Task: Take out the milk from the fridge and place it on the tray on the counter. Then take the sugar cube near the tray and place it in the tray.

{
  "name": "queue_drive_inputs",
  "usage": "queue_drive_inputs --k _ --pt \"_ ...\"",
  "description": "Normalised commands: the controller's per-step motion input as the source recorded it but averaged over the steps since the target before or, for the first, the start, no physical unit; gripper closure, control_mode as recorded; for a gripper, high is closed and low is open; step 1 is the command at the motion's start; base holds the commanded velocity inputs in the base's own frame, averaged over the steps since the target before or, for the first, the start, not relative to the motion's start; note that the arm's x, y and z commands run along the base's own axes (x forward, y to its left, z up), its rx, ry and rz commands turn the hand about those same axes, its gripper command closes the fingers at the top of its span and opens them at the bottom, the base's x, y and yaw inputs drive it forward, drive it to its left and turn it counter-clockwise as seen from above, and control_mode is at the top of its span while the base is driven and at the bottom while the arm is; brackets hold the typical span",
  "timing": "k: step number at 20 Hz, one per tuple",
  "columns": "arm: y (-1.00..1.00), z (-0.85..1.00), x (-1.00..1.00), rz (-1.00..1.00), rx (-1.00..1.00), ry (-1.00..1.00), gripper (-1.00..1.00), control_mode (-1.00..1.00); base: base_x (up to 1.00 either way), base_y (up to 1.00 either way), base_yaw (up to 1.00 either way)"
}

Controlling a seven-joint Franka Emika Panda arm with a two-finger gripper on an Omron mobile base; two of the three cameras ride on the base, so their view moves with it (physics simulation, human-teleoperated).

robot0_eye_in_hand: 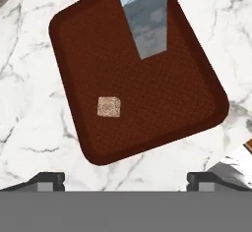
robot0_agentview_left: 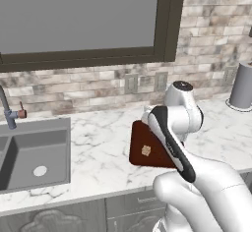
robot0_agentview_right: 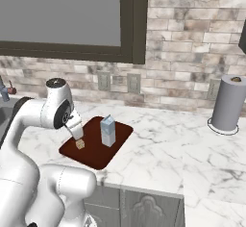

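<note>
Simulated kitchen, arm above the tray (robot0_eye_in_hand: 147,123). The tray lies flat on the counter (robot0_agentview_right: 163,144) and holds both items. The milk (robot0_agentview_right: 107,130) stands upright toward one end of the tray; the sugar cube (robot0_eye_in_hand: 109,106) rests on the tray floor, well apart from the milk and nearer the tray's edge. The gripper (robot0_eye_in_hand: 125,179) hangs over the tray's near edge with its finger tips spread wide and nothing between them.

Handling, as a judgement: the sugar cube looks light, rigid and crumbly at its corners, best taken across two opposite flat faces with a gentle squeeze. The milk looks light and stiff-walled but tall for its base, so likely to tip; its flat side walls below the gabled top offer the surest hold. Both placements appear complete.
</note>
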Motion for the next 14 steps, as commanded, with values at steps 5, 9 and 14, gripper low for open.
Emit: queue_drive_inputs --k 5,9,14 --pt "-0.1 1.0 -0.51 0.05 0.0 -0.11 -1.0 -1.0 0.0 0.0 0.0" --pt "-0.22 1.0 -0.45 0.02 0.0 -0.16 -1.0 -1.0 0.0 0.0 0.0" --pt "-0.19 1.0 -0.44 0.03 0.0 -0.09 -1.0 -1.0 0.0 0.0 0.0"
